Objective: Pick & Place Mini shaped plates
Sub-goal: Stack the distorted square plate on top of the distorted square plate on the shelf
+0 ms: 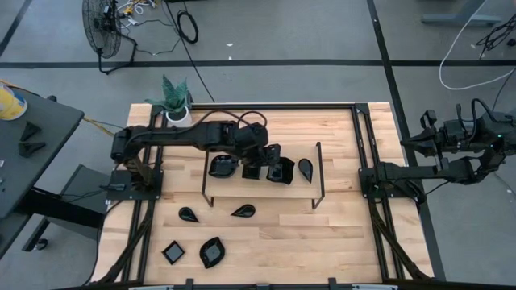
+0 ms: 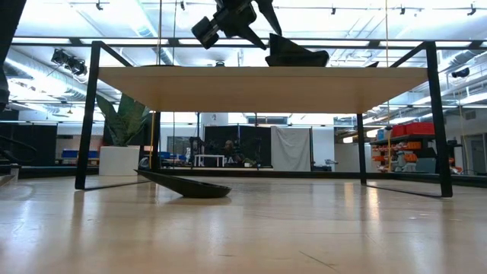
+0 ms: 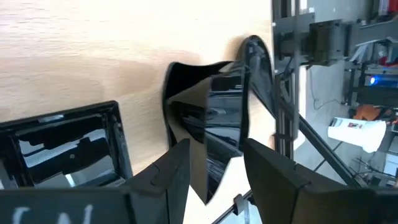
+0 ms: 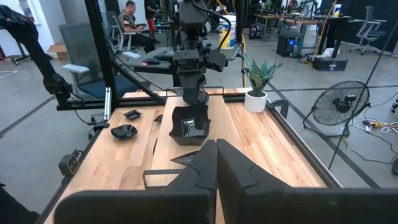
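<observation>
Overhead, the left gripper (image 1: pixel 272 159) hovers with parted fingers over a glossy black square plate (image 1: pixel 280 171) on the raised wooden shelf of the thin black wire frame (image 1: pixel 318 173), near a black teardrop plate (image 1: pixel 305 167). Off the light wooden worktop (image 1: pixel 339 234), the right gripper (image 1: pixel 409 138) sits clenched, empty.

I work in a big open robotics lab: my wooden worktop (image 1: pixel 266 234) sits on a grey concrete floor (image 1: pixel 322 32) crossed by loose cables (image 1: pixel 187 28), with a pedestal fan (image 4: pixel 339 104) nearby, a person at a desk (image 4: pixel 134 25) (seated, back among other workstations), and ceiling track lights overhead.
</observation>
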You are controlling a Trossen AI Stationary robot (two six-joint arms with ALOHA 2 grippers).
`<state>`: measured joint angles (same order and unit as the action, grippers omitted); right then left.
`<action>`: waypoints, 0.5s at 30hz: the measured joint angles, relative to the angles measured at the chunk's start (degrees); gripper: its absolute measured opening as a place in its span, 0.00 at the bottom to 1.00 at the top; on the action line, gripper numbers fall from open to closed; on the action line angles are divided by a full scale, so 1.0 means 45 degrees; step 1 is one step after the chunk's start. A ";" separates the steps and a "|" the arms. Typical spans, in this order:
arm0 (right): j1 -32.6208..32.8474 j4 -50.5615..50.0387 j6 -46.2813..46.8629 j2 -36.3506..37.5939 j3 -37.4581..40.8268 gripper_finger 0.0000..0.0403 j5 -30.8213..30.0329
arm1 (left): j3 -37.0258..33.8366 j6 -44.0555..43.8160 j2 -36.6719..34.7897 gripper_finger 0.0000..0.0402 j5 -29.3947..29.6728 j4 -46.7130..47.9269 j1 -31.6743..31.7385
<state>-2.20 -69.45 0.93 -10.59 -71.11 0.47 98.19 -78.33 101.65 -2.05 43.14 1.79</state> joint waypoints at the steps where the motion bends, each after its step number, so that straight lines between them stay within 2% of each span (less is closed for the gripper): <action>1: 0.0000 0.0000 0.0000 0.0000 -0.0005 0.02 0.0000 | 0.0009 0.0001 -0.0020 0.39 0.0067 -0.0024 -0.0039; 5: -0.0003 0.0000 0.0003 0.0000 -0.0005 0.02 0.0000 | 0.0015 -0.0064 -0.0053 0.39 0.0243 -0.0015 -0.0180; 10: -0.0002 -0.0002 0.0005 0.0000 -0.0005 0.02 0.0000 | 0.0016 0.0048 -0.0199 0.39 0.1149 -0.0009 -0.0419; 15: 0.0000 -0.0001 0.0005 0.0005 -0.0004 0.02 0.0000 | 0.0922 0.0579 -0.0210 0.39 0.2045 0.0858 -0.0522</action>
<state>-2.20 -69.46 0.95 -10.57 -71.13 0.47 102.34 -75.72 100.71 7.15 47.00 -0.56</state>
